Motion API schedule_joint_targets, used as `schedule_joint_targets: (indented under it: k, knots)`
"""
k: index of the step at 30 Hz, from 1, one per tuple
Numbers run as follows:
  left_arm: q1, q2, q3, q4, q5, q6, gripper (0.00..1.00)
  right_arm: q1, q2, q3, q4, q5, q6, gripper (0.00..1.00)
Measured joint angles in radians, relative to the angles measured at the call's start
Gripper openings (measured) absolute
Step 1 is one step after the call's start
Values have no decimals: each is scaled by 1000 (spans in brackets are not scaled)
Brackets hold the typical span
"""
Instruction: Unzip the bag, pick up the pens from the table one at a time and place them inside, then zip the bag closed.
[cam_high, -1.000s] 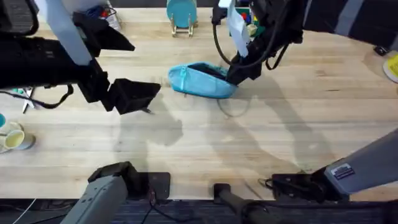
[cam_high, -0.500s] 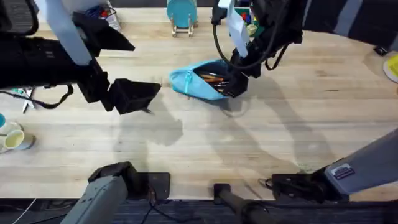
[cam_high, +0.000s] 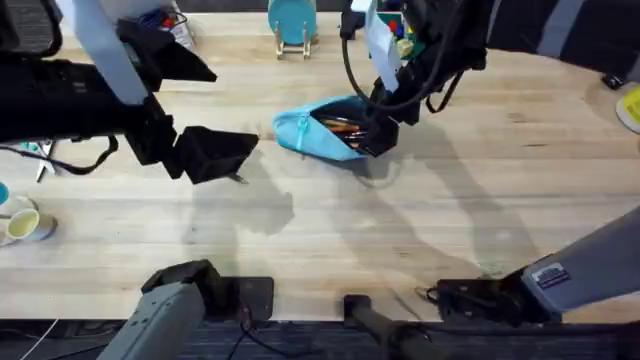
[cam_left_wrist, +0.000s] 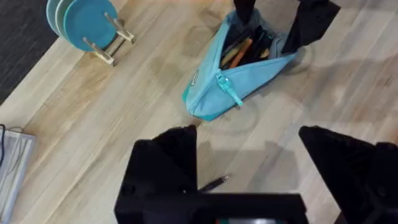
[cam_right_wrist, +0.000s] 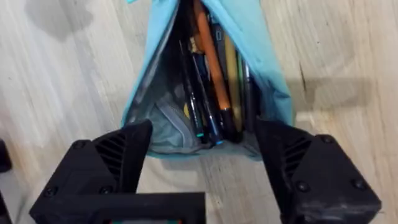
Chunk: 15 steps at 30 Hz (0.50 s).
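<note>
Overhead, the bag (cam_high: 325, 131) lies on the counter (cam_high: 420, 220) toward the far middle, its zipper undone and its mouth gaping upward. Pens (cam_high: 342, 126) show inside it, dark ones together with an orange one. The right tool (cam_high: 378, 133) is down at the bag's right end, its black fingers spread to either side of that end. From the right wrist, those fingers (cam_right_wrist: 121, 158) stand wide apart and grip nothing; the bag (cam_right_wrist: 267, 81) sits just beyond them with its open end toward the camera, and the pens (cam_right_wrist: 211, 81) lie lengthwise within, against a grey lining. Whether the fingers touch the fabric cannot be told. The left tool (cam_high: 215, 152) hangs over the counter to the left of the bag, well apart from it. From the left wrist, its two fingers (cam_left_wrist: 168, 158) are parted with nothing between them, and one loose pen (cam_left_wrist: 212, 183) lies on the counter (cam_left_wrist: 74, 143) close by them; it is thin and dark. Farther off in that view the bag (cam_left_wrist: 236, 84) rests tilted, its closed end and teal zipper pull (cam_left_wrist: 227, 89) toward the left tool, with the right tool (cam_left_wrist: 273, 28) at its far, open end. Round teal discs on a wooden stand (cam_left_wrist: 84, 25) sit near the counter's far edge, also seen overhead (cam_high: 292, 22) behind the bag. A cup (cam_high: 20, 222) stands at the left edge of the counter.
</note>
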<state>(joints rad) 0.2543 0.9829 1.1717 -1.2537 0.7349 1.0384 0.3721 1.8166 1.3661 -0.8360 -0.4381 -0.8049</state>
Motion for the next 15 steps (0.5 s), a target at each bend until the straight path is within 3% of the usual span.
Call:
schedule_joint_targets:
  k: [6, 15]
  knots:
    - [0, 0, 0, 0, 0, 0, 993, 0, -33, 39, -30, 3, 74, 996]
    - [0, 0, 0, 0, 0, 0, 994, 0, -202, 128, -78, 4, 140, 997]
